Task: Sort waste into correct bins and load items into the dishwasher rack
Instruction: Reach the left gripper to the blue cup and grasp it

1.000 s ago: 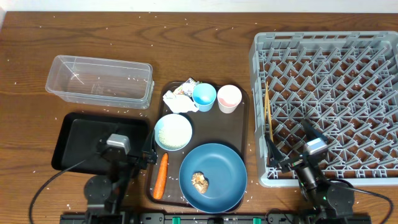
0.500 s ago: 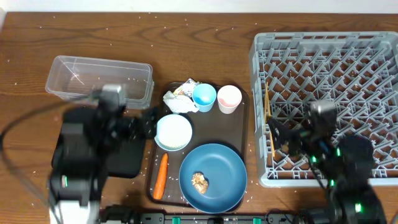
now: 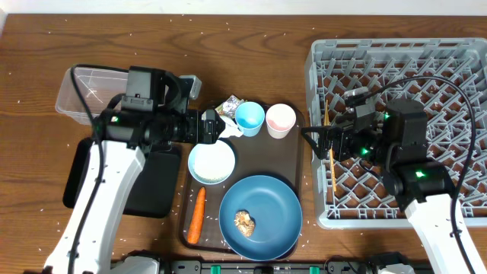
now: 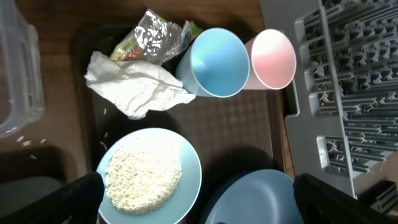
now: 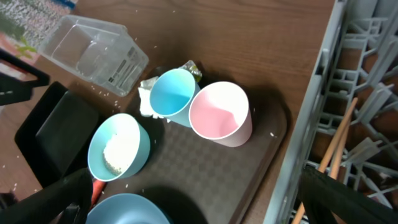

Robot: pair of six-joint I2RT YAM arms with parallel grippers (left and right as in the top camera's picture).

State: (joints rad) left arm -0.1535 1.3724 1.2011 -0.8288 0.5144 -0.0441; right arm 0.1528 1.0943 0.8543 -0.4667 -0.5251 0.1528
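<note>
Since a second ago both arms have come up from the near edge: my left gripper [image 3: 207, 126] is over the paper [image 4: 137, 84], my right gripper [image 3: 313, 141] beside the rack [image 3: 426, 76]. Both jaws are wide apart, empty. The brown tray [image 3: 293, 164] carries two cups, blue cup [image 3: 249, 118] and pink cup [image 3: 280, 119], one bowl [image 3: 211, 162], one plate [image 3: 266, 198], one lump [image 3: 244, 222], one carrot [image 3: 197, 215], one wrapper [image 4: 152, 37]. Two chopsticks [image 3: 330, 164] lie in the rack.
</note>
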